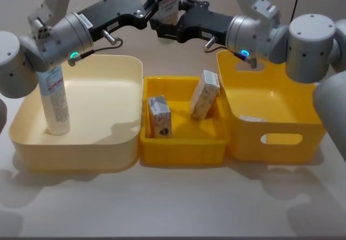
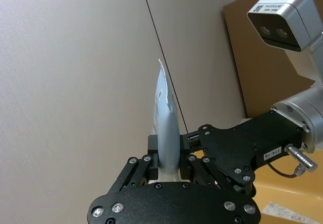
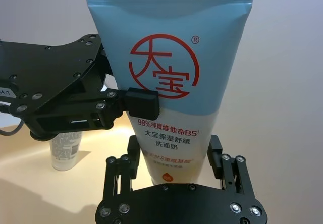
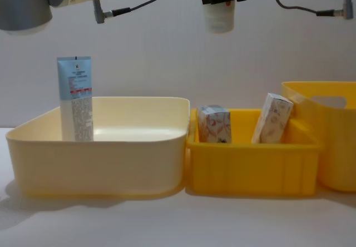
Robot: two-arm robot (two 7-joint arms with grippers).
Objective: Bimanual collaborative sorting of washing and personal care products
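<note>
At the left end of the pale tabletop point(image 1: 178, 207) sits a wide cream plastic tub point(image 1: 81, 142). A tall flat squeeze tube, pale blue above and white below with red marks and fine print point(image 1: 55, 102), stands upright on its cap by the tub's left wall, near the front left corner.

Touching the cream tub's right wall is a low yellow plastic bin point(image 1: 184, 145). Inside it, a small white carton with a reddish-patterned print point(image 1: 160, 117) stands against the left wall, and a small white carton with an orange-red print point(image 1: 205, 94) leans tilted toward the back right corner.

Right of the bin, just beside it, stands a deeper yellow plastic tub with slot handles point(image 1: 273, 115); a white label lies on its floor.

Above the back edge of the middle bin, both arms meet in the air around a second pale blue and white squeeze tube with a red circular logo point(image 3: 169, 88), held upright with its cap down. The left gripper point(image 1: 147, 8) reaches in from the left and its fingers pinch the flat faces of the tube at mid-height. The right gripper point(image 3: 174, 158) reaches in from the right, its fingers set wide at the two edges of the tube's white lower part, close against it; whether they press it cannot be told.
</note>
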